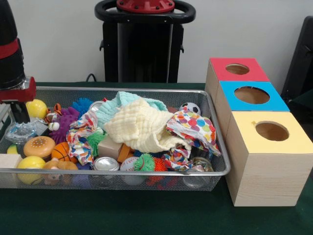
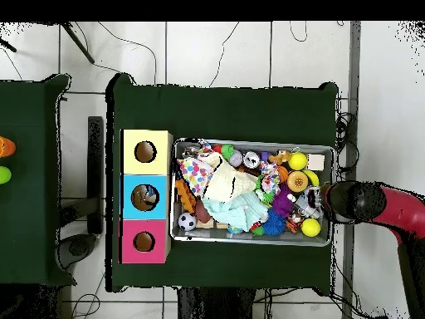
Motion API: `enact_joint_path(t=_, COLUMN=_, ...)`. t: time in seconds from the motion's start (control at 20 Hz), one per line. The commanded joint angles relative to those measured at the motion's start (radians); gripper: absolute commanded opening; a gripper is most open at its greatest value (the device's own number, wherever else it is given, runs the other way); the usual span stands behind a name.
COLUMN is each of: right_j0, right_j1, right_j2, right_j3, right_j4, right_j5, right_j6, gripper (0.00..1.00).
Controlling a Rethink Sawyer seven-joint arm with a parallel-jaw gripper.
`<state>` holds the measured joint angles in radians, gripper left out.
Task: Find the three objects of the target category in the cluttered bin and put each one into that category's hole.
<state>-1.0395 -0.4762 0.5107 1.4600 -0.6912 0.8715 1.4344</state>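
Note:
A wire mesh bin point(image 1: 221, 147) holds a pile of toys and cloths. My gripper point(image 1: 19, 117) hangs at the bin's left end, just above a clear plastic object point(image 1: 19, 131); its state does not show. Close by lie a yellow ball point(image 1: 36, 108), a burger toy point(image 1: 39, 146), a small basketball point(image 1: 60, 152) and a second yellow ball point(image 1: 31, 162). A soccer ball point(image 1: 190, 107) sits at the back right. Beside the bin stand three boxes with holes, topped red point(image 1: 220, 68), blue point(image 1: 230, 100) and yellow point(image 1: 293, 142). Overhead, the gripper point(image 2: 319, 202) is at the bin's point(image 2: 249, 242) right end.
A pale yellow cloth point(image 1: 139, 128), a mint cloth point(image 1: 115, 106) and a spotted cloth point(image 1: 193, 128) cover the bin's middle. Spiky balls point(image 1: 144, 162), cans point(image 1: 106, 164) and a wooden block point(image 1: 10, 160) lie along the front. Overhead, something shows inside the blue box's hole point(image 2: 145, 197).

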Motion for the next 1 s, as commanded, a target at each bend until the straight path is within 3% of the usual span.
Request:
enact_joint_path(t=0.05, right_j0=0.036, right_j1=-0.006, right_j2=-0.050, right_j3=0.055, right_j4=-0.069, right_j5=-0.017, right_j6=-0.085, gripper=0.00)
enact_joint_path(t=0.45, right_j0=0.035, right_j1=0.006, right_j2=-0.067, right_j3=0.089, right_j4=-0.073, right_j5=-0.095, right_j6=-0.055, gripper=0.00)
enact_joint_path(t=0.75, right_j0=0.033, right_j1=0.058, right_j2=-0.071, right_j3=0.062, right_j4=-0.076, right_j5=-0.131, right_j6=-0.067, gripper=0.00)
enact_joint_path(t=1.0, right_j0=0.028, right_j1=0.060, right_j2=-0.077, right_j3=0.061, right_j4=-0.067, right_j5=-0.145, right_j6=-0.073, gripper=0.00)
